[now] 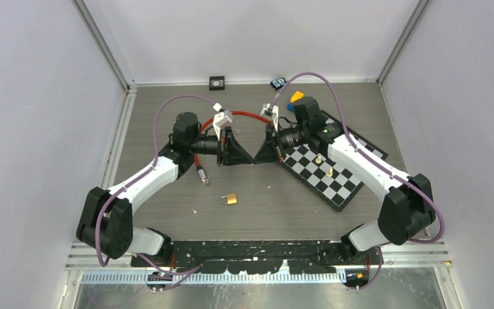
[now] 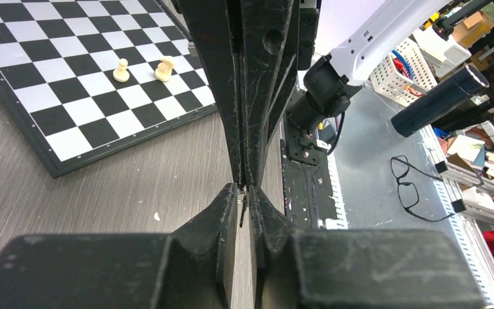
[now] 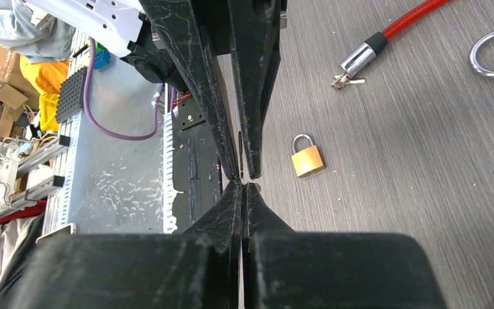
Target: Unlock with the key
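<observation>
My two grippers meet tip to tip above the middle of the table. A thin dark key (image 2: 242,209) stands edge-on between them. My right gripper (image 3: 243,186) is shut, its tips pinching the key's far end. My left gripper (image 2: 244,192) has its fingers a narrow gap apart around the key, with floor showing beside the blade. From above, the left gripper (image 1: 249,159) and the right gripper (image 1: 258,158) touch noses. A small brass padlock (image 1: 230,198) lies flat on the table below them, nearer the arm bases, shackle closed; it shows too as the padlock (image 3: 307,158) in the right wrist view.
A red cable lock with a metal end and small keys (image 3: 358,63) lies left of the padlock. A chessboard (image 1: 354,177) with two pale pieces (image 2: 143,69) sits under the right arm. Small items line the back wall. A clear loop (image 3: 492,55) lies on the table.
</observation>
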Robot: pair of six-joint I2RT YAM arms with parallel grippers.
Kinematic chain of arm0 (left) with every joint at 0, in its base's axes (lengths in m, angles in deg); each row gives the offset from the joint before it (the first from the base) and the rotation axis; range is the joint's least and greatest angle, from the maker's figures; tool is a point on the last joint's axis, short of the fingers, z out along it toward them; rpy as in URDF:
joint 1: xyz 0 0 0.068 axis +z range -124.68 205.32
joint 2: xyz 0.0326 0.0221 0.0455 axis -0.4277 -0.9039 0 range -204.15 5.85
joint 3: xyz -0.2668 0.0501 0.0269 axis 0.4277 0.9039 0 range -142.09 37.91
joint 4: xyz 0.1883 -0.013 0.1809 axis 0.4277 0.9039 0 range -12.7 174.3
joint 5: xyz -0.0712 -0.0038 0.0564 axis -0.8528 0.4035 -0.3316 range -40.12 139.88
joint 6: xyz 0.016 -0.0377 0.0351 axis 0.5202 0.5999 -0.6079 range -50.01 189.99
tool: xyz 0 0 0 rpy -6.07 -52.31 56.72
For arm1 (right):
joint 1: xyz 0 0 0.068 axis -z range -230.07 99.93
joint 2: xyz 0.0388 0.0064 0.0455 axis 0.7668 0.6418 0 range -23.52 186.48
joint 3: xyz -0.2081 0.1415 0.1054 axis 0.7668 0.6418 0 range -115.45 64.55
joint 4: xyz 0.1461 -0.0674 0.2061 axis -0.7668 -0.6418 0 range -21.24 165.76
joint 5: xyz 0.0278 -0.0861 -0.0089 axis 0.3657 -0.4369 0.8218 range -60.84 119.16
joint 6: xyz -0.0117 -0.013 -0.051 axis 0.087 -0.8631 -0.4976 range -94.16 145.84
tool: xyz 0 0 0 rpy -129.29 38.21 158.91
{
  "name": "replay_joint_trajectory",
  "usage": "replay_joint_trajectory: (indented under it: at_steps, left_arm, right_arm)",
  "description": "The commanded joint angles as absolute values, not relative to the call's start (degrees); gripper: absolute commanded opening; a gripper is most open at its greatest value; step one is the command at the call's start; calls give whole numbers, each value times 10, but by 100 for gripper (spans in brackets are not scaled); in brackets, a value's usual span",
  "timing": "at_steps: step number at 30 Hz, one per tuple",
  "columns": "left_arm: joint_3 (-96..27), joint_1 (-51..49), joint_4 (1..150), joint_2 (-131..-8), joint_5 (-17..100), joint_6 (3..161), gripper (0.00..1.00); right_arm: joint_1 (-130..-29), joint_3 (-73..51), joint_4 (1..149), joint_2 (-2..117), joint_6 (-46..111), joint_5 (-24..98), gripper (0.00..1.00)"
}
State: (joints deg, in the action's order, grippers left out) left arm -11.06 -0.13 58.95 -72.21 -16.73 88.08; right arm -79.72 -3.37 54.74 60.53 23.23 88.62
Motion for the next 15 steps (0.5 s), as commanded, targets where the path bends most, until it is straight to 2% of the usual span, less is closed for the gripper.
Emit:
replay_joint_trajectory:
  at_steps: [1,10,15]
  left_arm:
    - [-111,-2,544,-702,-175,893,19]
    - [-108,6,544,-699,-162,902,41]
    - [-107,10,544,-695,-156,910,48]
  right_arm:
    - [-799,-30,579,592,234,886,1]
    - [-796,-27,566,589,220,888,1]
    - [-793,-26,561,590,214,885,1]
